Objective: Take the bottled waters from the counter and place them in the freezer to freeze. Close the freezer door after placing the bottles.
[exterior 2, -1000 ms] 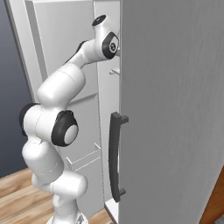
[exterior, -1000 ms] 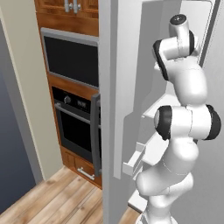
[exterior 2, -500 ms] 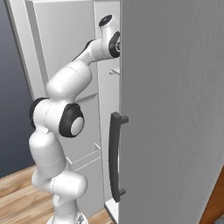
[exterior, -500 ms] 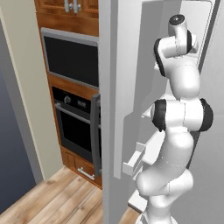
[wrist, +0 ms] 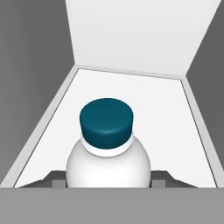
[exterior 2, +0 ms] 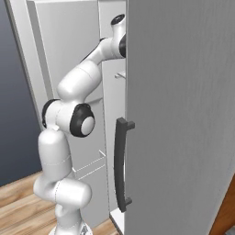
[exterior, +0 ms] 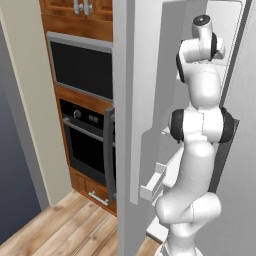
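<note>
**Bottle over the freezer shelf, release to come**

The water bottle [wrist: 108,151], blue cap up, sits between the finger tips of the gripper [wrist: 108,180], which is clamped on its shoulders. Below it lies the white floor of a freezer shelf [wrist: 175,113], walled on both sides. The arm reaches high into the freezer [exterior: 227,30], past the freezer door [exterior: 145,90] standing ajar. My read: this is the placing step. Next call is lowering until the base rests, then letting go and backing out cleanly.
</note>
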Motion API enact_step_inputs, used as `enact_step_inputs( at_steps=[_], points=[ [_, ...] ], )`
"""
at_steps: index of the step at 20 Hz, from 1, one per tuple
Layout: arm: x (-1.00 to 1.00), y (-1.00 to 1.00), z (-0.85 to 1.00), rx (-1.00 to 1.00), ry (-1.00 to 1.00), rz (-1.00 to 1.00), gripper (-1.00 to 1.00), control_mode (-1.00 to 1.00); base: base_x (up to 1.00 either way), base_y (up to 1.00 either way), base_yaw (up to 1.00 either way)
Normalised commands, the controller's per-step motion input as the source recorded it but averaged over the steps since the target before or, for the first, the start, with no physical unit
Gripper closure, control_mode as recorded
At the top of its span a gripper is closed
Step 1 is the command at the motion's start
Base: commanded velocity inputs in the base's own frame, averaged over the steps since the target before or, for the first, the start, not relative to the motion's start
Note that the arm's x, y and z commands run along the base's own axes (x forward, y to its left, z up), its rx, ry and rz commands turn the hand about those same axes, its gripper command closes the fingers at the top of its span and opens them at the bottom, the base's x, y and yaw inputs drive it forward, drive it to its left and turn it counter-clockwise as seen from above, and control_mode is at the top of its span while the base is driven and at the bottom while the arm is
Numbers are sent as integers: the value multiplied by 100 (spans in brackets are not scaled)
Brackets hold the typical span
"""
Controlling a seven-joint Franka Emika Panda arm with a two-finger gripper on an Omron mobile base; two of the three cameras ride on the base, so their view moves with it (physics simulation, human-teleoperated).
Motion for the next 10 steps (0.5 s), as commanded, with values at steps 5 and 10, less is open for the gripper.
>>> enact_step_inputs(
  at_steps=[5, 10],
  points=[
    [0, 0, -77, 0, 0, 0, 100, -100, 0, 0, 0],
    [0, 0, -27, 1, 0, 0, 100, -100, 0, 0, 0]
  ],
)
